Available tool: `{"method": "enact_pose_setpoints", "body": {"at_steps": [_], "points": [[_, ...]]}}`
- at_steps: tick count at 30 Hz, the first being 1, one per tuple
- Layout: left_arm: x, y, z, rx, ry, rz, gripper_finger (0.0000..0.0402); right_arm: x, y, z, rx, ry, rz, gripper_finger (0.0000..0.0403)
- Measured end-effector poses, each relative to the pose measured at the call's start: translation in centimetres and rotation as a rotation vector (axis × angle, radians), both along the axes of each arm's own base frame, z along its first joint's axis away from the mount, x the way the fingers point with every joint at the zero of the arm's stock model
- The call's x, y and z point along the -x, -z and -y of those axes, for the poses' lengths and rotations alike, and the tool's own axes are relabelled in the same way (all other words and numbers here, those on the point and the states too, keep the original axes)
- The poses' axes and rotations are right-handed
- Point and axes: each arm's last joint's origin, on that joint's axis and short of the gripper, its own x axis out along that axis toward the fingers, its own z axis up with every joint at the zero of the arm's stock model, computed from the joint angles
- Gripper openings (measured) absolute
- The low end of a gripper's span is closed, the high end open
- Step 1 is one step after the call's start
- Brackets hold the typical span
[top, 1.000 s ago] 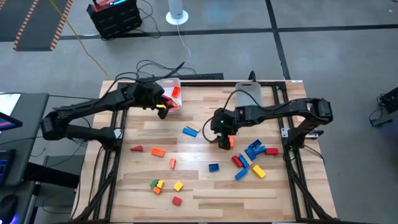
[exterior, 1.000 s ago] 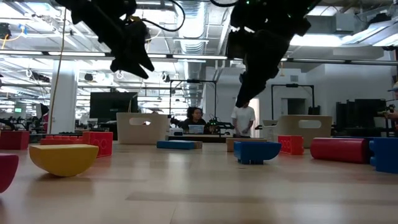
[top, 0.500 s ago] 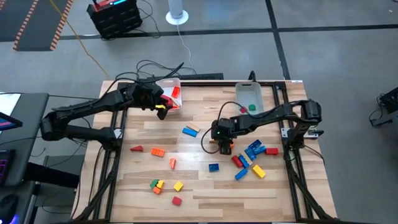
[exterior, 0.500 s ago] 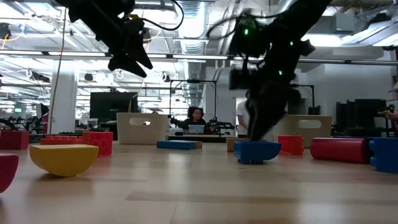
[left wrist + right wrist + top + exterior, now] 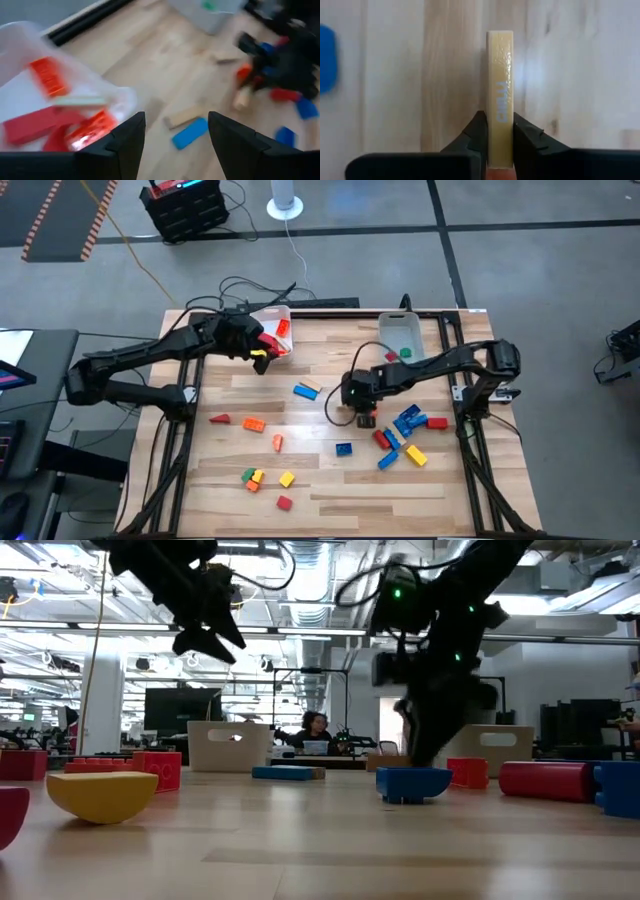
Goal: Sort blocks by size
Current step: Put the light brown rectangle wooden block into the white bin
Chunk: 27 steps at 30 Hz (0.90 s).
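Right gripper [image 5: 363,412] is down at mid-table, fingers [image 5: 476,135] pinched on a tan block [image 5: 500,95] that stands on edge on the table [image 5: 320,480]. Left gripper [image 5: 258,352] hangs by the clear bin [image 5: 283,315] holding red blocks [image 5: 47,75], jaws spread, nothing between them. Risk: the grip is only on the tan block's end, so it could pivot or slip out when lifted; loose blocks [image 5: 400,442] just beside could get bumped.
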Motion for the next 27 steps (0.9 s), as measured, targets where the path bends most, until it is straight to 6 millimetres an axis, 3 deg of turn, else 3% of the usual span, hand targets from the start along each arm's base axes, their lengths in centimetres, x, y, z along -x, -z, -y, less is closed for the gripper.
{"method": "enact_pose_setpoints", "body": {"at_steps": [8,16,27], "points": [[-2.5,-1.2,2.9,-0.170,0.277,0.140,0.0210,-1.2,-6.3,2.7,0.015,0.026,0.254,0.0078],[-3.8,-2.2,3.8,-0.310,0.313,0.243,0.0210,-3.5,-12.3,3.6,0.018,0.013,0.482,0.0078],[-4.4,-2.9,4.4,-0.477,0.389,0.296,0.0210,-4.4,-15.2,3.8,-0.036,0.091,0.604,0.0078]]}}
